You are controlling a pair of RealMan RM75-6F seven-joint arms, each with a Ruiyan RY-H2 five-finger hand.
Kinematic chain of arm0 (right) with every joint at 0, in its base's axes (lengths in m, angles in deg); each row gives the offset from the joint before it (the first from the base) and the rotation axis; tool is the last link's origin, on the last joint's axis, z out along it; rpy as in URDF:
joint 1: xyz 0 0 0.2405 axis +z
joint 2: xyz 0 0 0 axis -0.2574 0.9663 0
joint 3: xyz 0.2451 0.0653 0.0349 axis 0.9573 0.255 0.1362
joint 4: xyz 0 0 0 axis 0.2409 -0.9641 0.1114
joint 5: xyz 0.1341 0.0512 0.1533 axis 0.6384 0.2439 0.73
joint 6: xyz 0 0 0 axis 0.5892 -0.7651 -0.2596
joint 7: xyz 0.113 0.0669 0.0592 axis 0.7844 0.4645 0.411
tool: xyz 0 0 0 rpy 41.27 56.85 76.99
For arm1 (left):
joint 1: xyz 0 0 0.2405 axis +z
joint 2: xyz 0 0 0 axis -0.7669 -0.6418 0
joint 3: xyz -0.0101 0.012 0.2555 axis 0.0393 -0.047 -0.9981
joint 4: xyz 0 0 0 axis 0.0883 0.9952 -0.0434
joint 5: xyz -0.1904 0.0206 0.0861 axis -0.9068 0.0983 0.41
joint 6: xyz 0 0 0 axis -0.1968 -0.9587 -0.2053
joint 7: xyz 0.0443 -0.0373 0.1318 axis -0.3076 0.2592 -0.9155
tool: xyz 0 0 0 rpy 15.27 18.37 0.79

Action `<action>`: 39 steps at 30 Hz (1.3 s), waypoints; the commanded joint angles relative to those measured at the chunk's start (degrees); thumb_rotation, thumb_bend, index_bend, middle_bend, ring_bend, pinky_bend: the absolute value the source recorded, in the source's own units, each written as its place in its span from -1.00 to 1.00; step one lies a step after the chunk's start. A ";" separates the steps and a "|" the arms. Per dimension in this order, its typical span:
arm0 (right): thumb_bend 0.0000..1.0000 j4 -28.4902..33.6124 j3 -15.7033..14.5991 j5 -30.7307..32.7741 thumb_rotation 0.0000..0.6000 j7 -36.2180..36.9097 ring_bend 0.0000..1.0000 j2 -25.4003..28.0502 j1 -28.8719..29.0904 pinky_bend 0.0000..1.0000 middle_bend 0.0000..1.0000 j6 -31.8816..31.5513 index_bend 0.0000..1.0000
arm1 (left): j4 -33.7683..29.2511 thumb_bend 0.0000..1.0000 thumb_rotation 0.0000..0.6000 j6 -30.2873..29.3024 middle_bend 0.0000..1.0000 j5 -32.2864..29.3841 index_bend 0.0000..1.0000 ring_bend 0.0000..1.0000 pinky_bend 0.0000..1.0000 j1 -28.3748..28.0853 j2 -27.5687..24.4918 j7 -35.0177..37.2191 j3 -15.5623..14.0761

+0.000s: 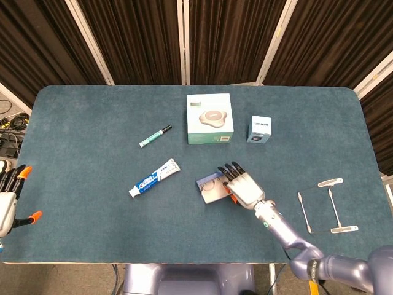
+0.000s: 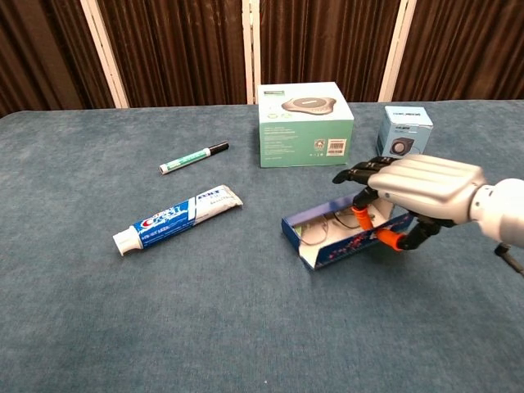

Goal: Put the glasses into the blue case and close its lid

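The blue case point(image 2: 327, 241) sits open near the table's middle, turned at an angle, with the glasses point(image 2: 321, 227) lying inside it. Your right hand point(image 2: 409, 192) is over the case's right end, fingers point(image 2: 354, 174) curled down onto it; you seem to be holding that end. Your left hand point(image 1: 9, 196) hangs off the table's left edge, fingers apart, holding nothing. A toothpaste tube point(image 2: 176, 219) lies well to the left of the case.
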 commanded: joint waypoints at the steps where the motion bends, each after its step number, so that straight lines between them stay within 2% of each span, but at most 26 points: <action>1: -0.13 4.24 -1.41 -2.71 1.00 0.10 -1.00 3.98 -0.63 -1.00 -0.87 -1.02 0.31 | -0.06 -1.00 1.00 0.19 -1.00 0.05 -1.00 -1.00 -1.00 -0.12 0.10 -0.29 -0.07; 7: -0.12 6.85 0.28 -0.74 1.00 -4.08 -1.00 5.00 0.51 -1.00 -0.87 0.72 0.31 | -0.30 -1.00 1.00 0.14 -1.00 -0.04 -1.00 -1.00 -1.00 -0.13 0.22 -0.79 -0.08; 17: -0.09 5.16 4.87 9.17 1.00 -14.15 -1.00 -0.13 4.15 -1.00 -0.89 5.06 0.30 | -0.04 -1.00 1.00 0.52 -1.00 -0.70 -1.00 -1.00 -1.00 -0.16 0.14 -0.44 0.04; 23: -0.10 4.53 5.58 12.71 1.00 -16.60 -1.00 -1.09 4.85 -1.00 -0.89 5.46 0.25 | 0.42 -1.00 1.00 0.93 -1.00 -0.82 -1.00 -1.00 -1.00 -0.32 0.02 0.29 0.08; 25: -0.11 4.33 5.60 13.53 1.00 -17.19 -1.00 -1.33 5.03 -1.00 -0.90 5.47 0.14 | 0.48 -1.00 1.00 0.96 -1.00 -0.81 -1.00 -1.00 -1.00 -0.31 -0.04 0.51 0.08; 28: -0.33 3.58 5.97 13.88 1.00 -17.66 -1.00 -2.19 5.05 -1.00 -0.97 3.94 -0.36 | 0.44 -1.00 1.00 0.69 -1.00 -0.61 -1.00 -1.00 -1.00 -0.22 -0.11 0.68 0.05; 30: -0.56 3.44 6.29 13.23 1.00 -17.46 -1.00 -2.71 4.79 -1.00 -1.00 2.18 -0.69 | 0.43 -1.00 1.00 0.69 -1.00 -0.58 -1.00 -1.00 -1.00 -0.21 -0.06 0.54 0.01; 33: -0.69 3.85 6.66 11.53 1.00 -16.19 -1.00 -2.73 4.39 -1.00 -1.00 -0.07 -0.83 | 0.43 -1.00 1.00 0.76 -1.00 -0.64 -1.00 -1.00 -1.00 -0.25 0.06 0.26 -0.02; 39: -0.69 9.21 6.96 10.52 1.00 -12.05 -1.00 1.86 4.13 -1.00 -1.00 0.77 -0.84 | 0.37 -1.00 1.00 0.91 -1.00 -0.89 -1.00 -1.00 -1.00 -0.35 0.35 -0.43 0.00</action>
